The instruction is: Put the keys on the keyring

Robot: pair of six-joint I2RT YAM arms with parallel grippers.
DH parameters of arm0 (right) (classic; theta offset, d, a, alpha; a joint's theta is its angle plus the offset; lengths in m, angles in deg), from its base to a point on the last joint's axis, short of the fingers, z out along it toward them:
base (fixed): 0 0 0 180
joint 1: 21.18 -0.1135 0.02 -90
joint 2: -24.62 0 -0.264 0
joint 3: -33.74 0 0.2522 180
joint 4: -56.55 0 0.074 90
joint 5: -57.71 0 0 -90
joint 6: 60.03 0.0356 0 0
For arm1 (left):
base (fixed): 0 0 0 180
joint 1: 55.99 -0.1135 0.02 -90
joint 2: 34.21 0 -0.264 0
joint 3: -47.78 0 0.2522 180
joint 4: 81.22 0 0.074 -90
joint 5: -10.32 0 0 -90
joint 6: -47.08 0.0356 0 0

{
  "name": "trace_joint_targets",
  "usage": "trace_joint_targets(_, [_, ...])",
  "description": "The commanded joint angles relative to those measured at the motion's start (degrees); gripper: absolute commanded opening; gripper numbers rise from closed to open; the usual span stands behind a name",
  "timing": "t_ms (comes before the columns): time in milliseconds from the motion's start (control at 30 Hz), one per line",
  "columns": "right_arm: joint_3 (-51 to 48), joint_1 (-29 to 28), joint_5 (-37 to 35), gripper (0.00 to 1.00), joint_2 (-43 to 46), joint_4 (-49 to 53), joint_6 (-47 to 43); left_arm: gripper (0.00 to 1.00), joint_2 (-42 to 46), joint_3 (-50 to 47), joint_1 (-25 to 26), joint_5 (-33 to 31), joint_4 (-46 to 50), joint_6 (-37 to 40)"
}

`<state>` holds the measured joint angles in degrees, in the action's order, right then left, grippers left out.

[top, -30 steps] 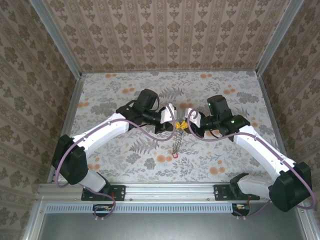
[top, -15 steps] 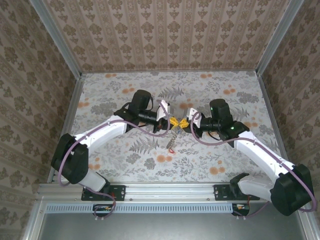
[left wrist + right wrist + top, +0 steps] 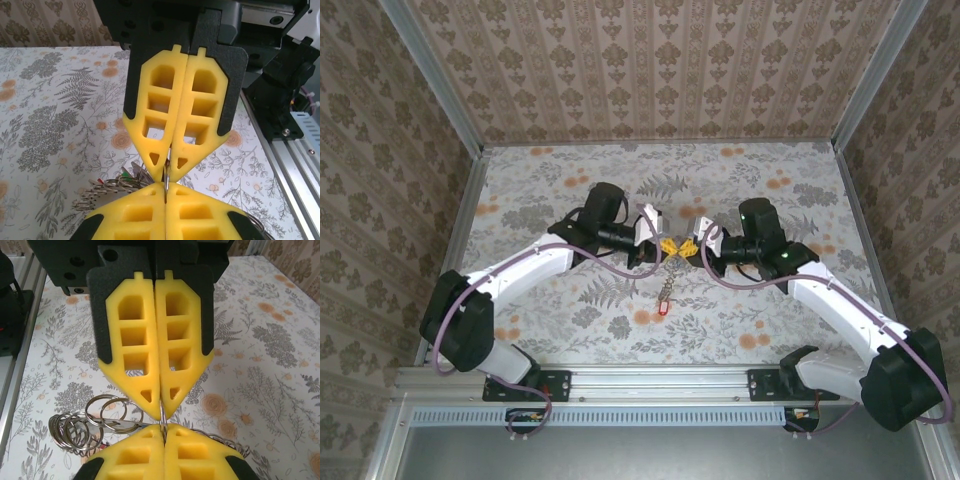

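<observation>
My left gripper (image 3: 666, 244): pads pressed flat together with no gap. The thin wire of the keyring (image 3: 667, 285) is nipped at their very tips.
My right gripper (image 3: 688, 248): pads are likewise closed, pinching the same wire from the opposite side.
How my two hands stand: they meet tip to tip over the middle of the table (image 3: 770, 320). The left reaches in from the left and the right from the right.
Left wrist view: my own left gripper (image 3: 165, 200) is at the bottom edge and the right gripper (image 3: 168, 167) faces it from above. A sliver of wire runs from one seam into the other.
Right wrist view: my right gripper (image 3: 164, 440) is low in the picture, with the left gripper (image 3: 161, 407) above it and the wire between them.
Keyring: it hangs from the pinch point as a chain-like grey bunch, towards the near edge of the table. From the right wrist its loops (image 3: 95, 422) fan out to the left of my pads.
Red-tagged key (image 3: 664, 308): it sits at the lowest end of the bunch. I cannot tell whether it touches the table.
</observation>
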<state>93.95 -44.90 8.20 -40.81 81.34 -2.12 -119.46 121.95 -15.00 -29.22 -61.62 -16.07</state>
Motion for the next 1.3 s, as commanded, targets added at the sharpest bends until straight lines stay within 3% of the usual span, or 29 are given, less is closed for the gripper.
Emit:
trace_joint_targets(0, [3.63, 0.08, 0.54, 0.00, -0.23, 3.50, -3.41, 0.11, 1.32, 2.58, 0.84, -3.84, 5.32, 4.43])
trace_joint_targets(233, [4.90, -0.13, 0.33, 0.00, -0.49, 5.75, -5.02, 0.20, 1.12, 3.27, 1.00, -6.46, 6.74, 5.42])
trace_joint_targets(967, [6.62, -1.08, 0.58, 0.00, -0.31, 7.87, -6.16, 0.26, -1.05, 7.00, 2.42, -7.94, 11.86, 7.86])
trace_joint_targets(1167, [6.74, -1.24, 0.50, 0.00, -0.49, 7.66, -6.14, 0.21, -1.58, 8.01, 2.60, -8.44, 12.32, 8.26])
trace_joint_targets(1267, [7.00, -1.41, 0.46, 0.00, -0.40, 7.78, -6.16, 0.11, -2.00, 8.60, 2.69, -8.18, 13.04, 8.50])
